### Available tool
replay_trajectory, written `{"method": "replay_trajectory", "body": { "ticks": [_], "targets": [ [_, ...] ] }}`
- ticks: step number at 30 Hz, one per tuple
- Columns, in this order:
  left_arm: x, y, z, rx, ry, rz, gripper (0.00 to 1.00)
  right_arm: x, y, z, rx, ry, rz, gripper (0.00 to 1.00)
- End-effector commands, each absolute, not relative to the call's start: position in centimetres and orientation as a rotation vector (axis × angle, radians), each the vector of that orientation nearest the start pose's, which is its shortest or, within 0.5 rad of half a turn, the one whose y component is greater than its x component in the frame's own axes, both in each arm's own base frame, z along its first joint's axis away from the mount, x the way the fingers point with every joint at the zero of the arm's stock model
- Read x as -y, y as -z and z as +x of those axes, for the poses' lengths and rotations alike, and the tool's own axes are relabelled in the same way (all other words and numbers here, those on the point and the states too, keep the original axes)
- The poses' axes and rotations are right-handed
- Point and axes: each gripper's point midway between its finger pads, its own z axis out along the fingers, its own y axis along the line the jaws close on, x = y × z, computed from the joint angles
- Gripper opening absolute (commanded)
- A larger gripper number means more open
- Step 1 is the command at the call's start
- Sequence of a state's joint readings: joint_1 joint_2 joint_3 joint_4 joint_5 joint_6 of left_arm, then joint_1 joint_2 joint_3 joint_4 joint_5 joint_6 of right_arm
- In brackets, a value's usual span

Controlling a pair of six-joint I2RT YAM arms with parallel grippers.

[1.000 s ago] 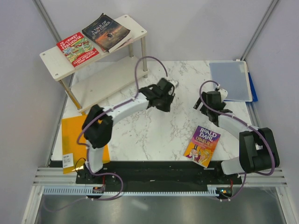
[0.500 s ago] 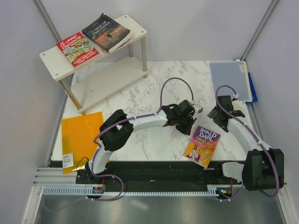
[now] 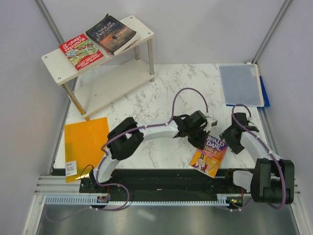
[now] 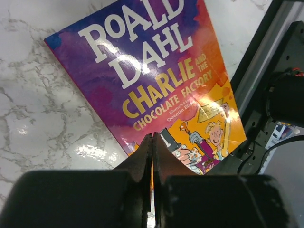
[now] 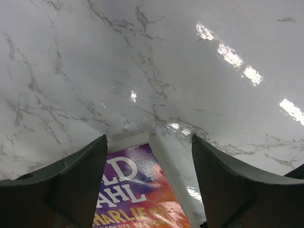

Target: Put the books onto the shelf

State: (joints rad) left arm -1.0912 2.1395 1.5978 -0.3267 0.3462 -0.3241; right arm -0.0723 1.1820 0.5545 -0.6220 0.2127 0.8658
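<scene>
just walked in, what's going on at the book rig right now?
Two books, Treehouse and A Tale of Two Cities, lie on the shelf, on its top board. The Roald Dahl book lies flat on the table near the arm bases. The left gripper, shut, reaches across and sits over its cover; whether it touches the cover I cannot tell. The right gripper is open at the book's upper corner and grips nothing.
</scene>
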Motion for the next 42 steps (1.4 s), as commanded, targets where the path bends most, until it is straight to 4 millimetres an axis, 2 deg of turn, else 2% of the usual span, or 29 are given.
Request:
{"method": "replay_trajectory", "body": {
  "ticks": [1,2,4,5,7,11,12,13,14,16,17,18,20,21,23,26,27,29,30,32,36,38,41,42],
  "targets": [
    [50.8,-4.7,17.8,-2.432,1.014,1.141,0.02,-1.1,0.2,19.5,-2.563,-0.095,1.316,0.79],
    [50.4,-3.5,17.6,-2.474,0.98,1.143,0.02,-1.2,0.1,19.8,-2.555,-0.111,1.313,0.78],
    [50.2,-2.6,18.1,-2.499,0.929,1.123,0.02,-1.8,-0.1,20.1,-2.55,-0.167,1.301,0.78],
    [49.4,-1.4,18.1,-2.556,0.881,1.109,0.02,-2.3,-0.2,20.7,-2.541,-0.215,1.289,0.77],
    [49.2,-0.8,18.6,-2.576,0.833,1.082,0.02,-3.2,-0.2,20.9,-2.549,-0.279,1.282,0.77],
    [47.5,1.5,19.7,-2.682,0.723,0.983,0.02,-4.9,0.2,22.7,-2.568,-0.35,1.213,0.76],
    [46.9,1.9,20.4,-2.705,0.708,0.95,0.02,-6.3,0.2,22.8,-2.61,-0.355,1.134,0.76],
    [46.6,2.2,20.7,-2.725,0.701,0.921,0.02,-6.9,-0.3,24.0,-2.598,-0.377,1.089,0.75],
    [45.6,3.0,20.9,-2.764,0.666,0.897,0.02,-7.5,0.2,24.2,-2.63,-0.368,1.071,0.76],
    [44.1,3.6,22.6,-2.803,0.617,0.795,0.02,-9.6,-0.4,25.9,-2.641,-0.403,0.975,0.76],
    [43.0,4.3,22.7,-2.833,0.592,0.768,0.02,-10.2,0.3,26.1,-2.671,-0.395,0.958,0.76],
    [41.7,4.5,24.0,-2.855,0.576,0.709,0.02,-11.4,-0.1,27.0,-2.67,-0.415,0.911,0.76],
    [39.7,5.5,24.6,-2.9,0.536,0.642,0.02,-12.1,0.8,27.6,-2.699,-0.395,0.874,0.76],
    [38.5,5.7,25.7,-2.909,0.513,0.589,0.02,-12.6,0.4,28.5,-2.692,-0.393,0.835,0.77],
    [36.3,6.4,26.6,-2.937,0.47,0.525,0.02,-11.8,0.9,29.0,-2.7,-0.305,0.782,0.77],
    [34.1,6.8,27.8,-2.947,0.407,0.466,0.02,-9.8,0.2,29.6,-2.662,-0.167,0.729,0.8],
    [33.5,7.2,28.0,-2.955,0.387,0.448,0.02,-8.3,-0.1,29.9,-2.63,-0.066,0.701,0.81],
    [32.5,7.7,28.1,-2.973,0.367,0.43,0.02,-6.9,-1.3,29.7,-2.597,0.012,0.677,0.83],
    [31.8,7.9,28.4,-2.979,0.352,0.406,0.02,-5.5,-1.7,29.3,-2.581,0.088,0.677,0.84],
    [30.9,8.5,28.6,-2.992,0.334,0.384,0.02,-4.9,-3.0,29.2,-2.549,0.073,0.662,0.84],
    [29.9,9.0,29.2,-3.004,0.315,0.363,0.02,-5.9,-3.6,28.1,-2.563,-0.061,0.549,0.84],
    [30.0,9.1,29.2,-3.013,0.327,0.356,0.02,-7.8,-3.8,27.8,-2.574,-0.208,0.469,0.83],
    [30.3,8.9,29.1,-3.015,0.353,0.359,0.02,-10.4,-3.0,27.1,-2.583,-0.415,0.417,0.82],
    [30.4,8.9,29.1,-3.018,0.36,0.362,0.02,-11.1,-3.1,27.6,-2.559,-0.468,0.406,0.82]
  ]
}}
